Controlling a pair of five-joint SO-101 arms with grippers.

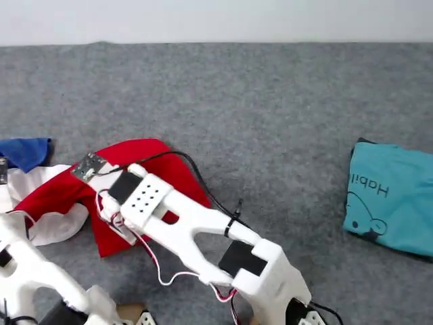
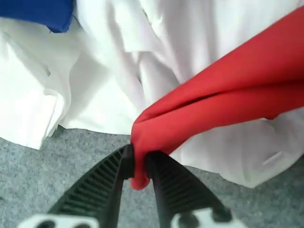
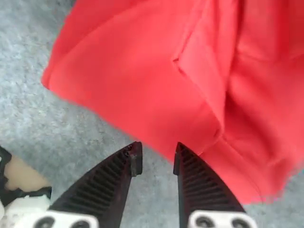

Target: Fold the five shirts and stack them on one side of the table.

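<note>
A red shirt (image 1: 145, 172) lies crumpled at the table's left, partly over a white shirt (image 1: 51, 227). A blue shirt (image 1: 24, 152) sits just behind them at the left edge. My left gripper (image 2: 139, 167) is shut on a bunched fold of the red shirt (image 2: 223, 104), with the white shirt (image 2: 118, 61) spread beneath. My right gripper (image 3: 156, 160) stands open just above the table at the near edge of the red shirt (image 3: 142, 80), with nothing pinched between its fingers. In the high view the right arm (image 1: 196, 230) lies across the shirt's near half.
A folded teal shirt (image 1: 392, 196) lies at the table's right edge. Grey felt table (image 1: 270, 115) stretches bare through the middle and back. Red and white cables (image 1: 162, 271) hang from the right arm. The left arm's base (image 1: 34, 277) sits at the front left.
</note>
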